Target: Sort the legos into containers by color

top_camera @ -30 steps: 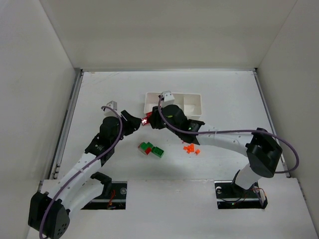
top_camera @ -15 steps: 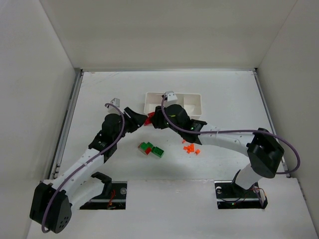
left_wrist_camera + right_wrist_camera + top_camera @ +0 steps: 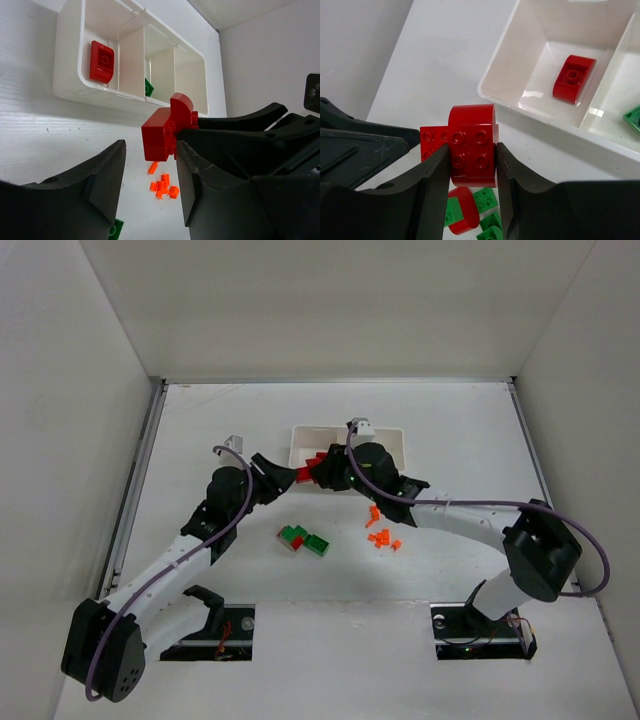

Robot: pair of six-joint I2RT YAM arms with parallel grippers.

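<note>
My right gripper (image 3: 472, 162) is shut on a red brick cluster (image 3: 470, 142), a curved piece joined to a square one, and holds it above the table just in front of the white three-compartment tray (image 3: 500, 97). In the top view the cluster (image 3: 318, 466) is at the tray's (image 3: 392, 443) near left corner. My left gripper (image 3: 150, 175) is open and empty, and the cluster (image 3: 165, 131) hangs just beyond its tips. One red brick (image 3: 101, 61) lies in the left compartment and a green one (image 3: 148, 87) in the middle.
Green and red bricks (image 3: 305, 540) lie together on the table in front of the grippers. Tiny orange pieces (image 3: 381, 537) lie to their right, one apart (image 3: 372, 511). The white enclosure walls stand at the sides and back.
My right gripper has carried the red cluster right and back toward the tray. My left gripper has followed it the same way.
</note>
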